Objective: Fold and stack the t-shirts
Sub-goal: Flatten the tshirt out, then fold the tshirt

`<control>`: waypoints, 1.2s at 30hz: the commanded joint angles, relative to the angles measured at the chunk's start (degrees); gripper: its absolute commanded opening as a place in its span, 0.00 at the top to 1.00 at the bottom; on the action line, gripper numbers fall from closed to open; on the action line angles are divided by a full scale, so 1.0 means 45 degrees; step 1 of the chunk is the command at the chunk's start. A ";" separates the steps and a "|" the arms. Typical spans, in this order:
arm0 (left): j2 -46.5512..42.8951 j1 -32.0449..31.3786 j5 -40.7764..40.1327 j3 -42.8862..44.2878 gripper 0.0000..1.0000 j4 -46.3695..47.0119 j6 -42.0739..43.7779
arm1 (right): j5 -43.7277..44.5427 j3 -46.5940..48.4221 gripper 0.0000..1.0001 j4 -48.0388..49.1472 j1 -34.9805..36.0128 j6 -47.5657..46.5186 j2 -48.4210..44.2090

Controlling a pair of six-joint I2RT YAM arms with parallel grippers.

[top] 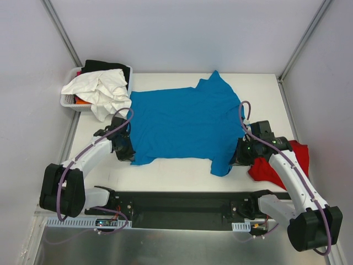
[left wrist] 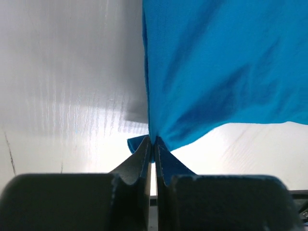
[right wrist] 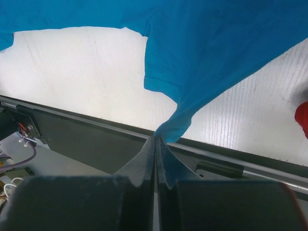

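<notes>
The left end effector (left wrist: 152, 142) is clenched on the blue t-shirt (left wrist: 226, 62). Its two fingers are pressed together with a small corner of the fabric pinched between their tips. In the overhead view this grip sits at the shirt's near left corner, and the cloth rises away from the fingertips in the wrist view.

The right end effector (right wrist: 156, 138) is likewise clenched on the same shirt. Its fingers meet on a narrow peak of blue fabric drawn down from the shirt's near right part, just beside the near sleeve.

Between the two grips the blue t-shirt is spread wide across the middle of the bench (top: 165, 168). One sleeve points to the far side and the other to the near side, both toward the right end.

The red t-shirt (top: 298, 152) lies crumpled at the right edge of the bench, just beside the right end effector and partly covered by the right arm. A sliver of it shows at the right border of the right wrist view.

At the far left corner stands a white basket (top: 69, 102). A white garment (top: 102, 88) spills over its rim onto the bench and reaches the blue shirt's far left corner. A black garment (top: 102, 66) lies behind it in the basket.

A black rail (top: 176, 201) runs along the near edge between the arm bases.
</notes>
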 commanded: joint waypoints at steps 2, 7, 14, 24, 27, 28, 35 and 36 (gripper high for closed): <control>-0.0600 -0.0126 -0.0347 0.1590 1.00 -0.1264 0.0326 | 0.0154 0.0819 0.99 -0.0344 -0.0071 0.0097 -0.0034; -0.0621 -0.0106 -0.0814 0.3267 1.00 -0.2533 0.0579 | 0.0389 0.1973 0.99 -0.0832 -0.0130 -0.0020 0.0317; -0.0171 0.0050 -0.1050 0.4482 1.00 -0.3238 0.0932 | 0.0720 0.3146 0.99 -0.1125 -0.0559 -0.0020 0.0981; -0.0054 0.0674 -0.1011 0.4619 1.00 -0.3473 0.1341 | 0.2498 0.3127 0.99 -0.1848 -0.1829 -0.0684 0.0767; -0.0015 0.0811 -0.0992 0.4678 1.00 -0.3512 0.1381 | 0.2654 0.3166 0.99 -0.1829 -0.2082 -0.0567 0.0729; -0.0015 0.0850 -0.0972 0.4678 1.00 -0.3512 0.1381 | 0.2693 0.3186 0.99 -0.1848 -0.2141 -0.0567 0.0728; 0.0200 0.1182 -0.0952 0.4873 1.00 -0.3590 0.1615 | 0.3025 0.3361 0.99 -0.1946 -0.2688 -0.0391 0.0689; 0.0219 0.1221 -0.0933 0.4931 1.00 -0.3648 0.1634 | 0.3045 0.3400 0.99 -0.1946 -0.2669 -0.0372 0.0689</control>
